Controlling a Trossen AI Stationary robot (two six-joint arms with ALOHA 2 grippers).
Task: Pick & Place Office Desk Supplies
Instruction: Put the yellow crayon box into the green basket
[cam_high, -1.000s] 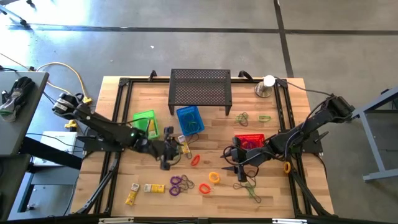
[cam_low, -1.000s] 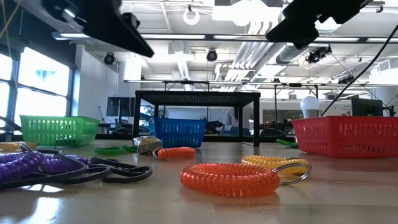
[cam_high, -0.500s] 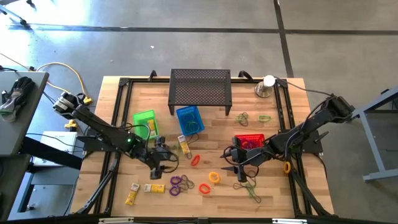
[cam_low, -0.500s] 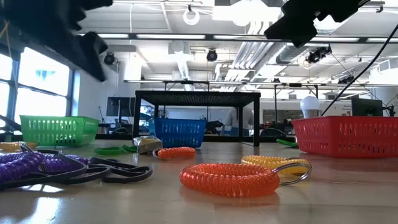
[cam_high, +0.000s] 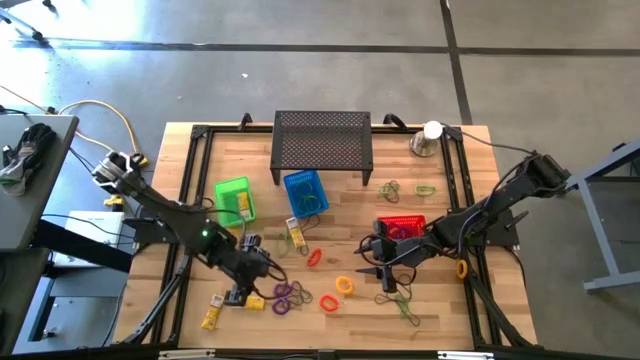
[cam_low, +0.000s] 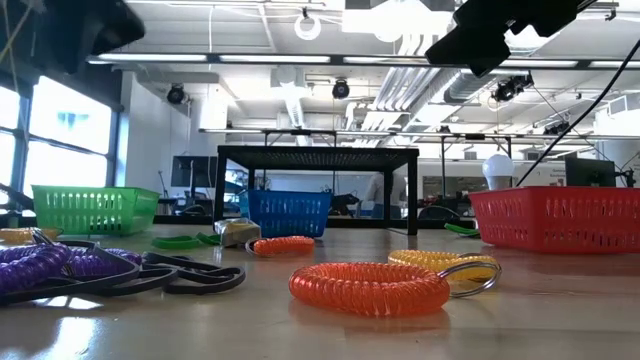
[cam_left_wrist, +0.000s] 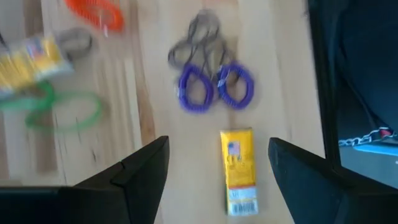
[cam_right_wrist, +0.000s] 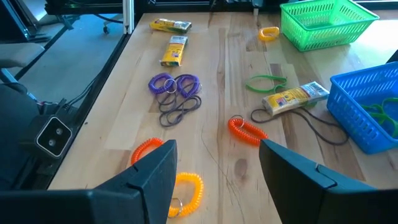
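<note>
Over the front left part of the tabletop (cam_high: 330, 215) my left tool (cam_high: 238, 296) hung with its fingers spread wide and nothing between them. Straight under it, seen past my left wrist, lay a yellow packet (cam_left_wrist: 238, 172), and just beyond that a pair of purple coil loops (cam_left_wrist: 216, 88) joined to some dark bands. A second yellow packet (cam_high: 210, 318) lay near the front edge. My right tool (cam_high: 383, 272) waited beside the red basket (cam_high: 401, 226), fingers partly apart and empty, above an orange coil (cam_right_wrist: 147, 151), a yellow coil (cam_right_wrist: 186, 190) and a red-orange coil (cam_right_wrist: 247, 131). Farther back stood the green basket (cam_high: 232, 197) and the blue basket (cam_high: 304, 192), with another packet (cam_high: 296, 234) and a green loop (cam_right_wrist: 266, 83) lying between them on the wood.
</note>
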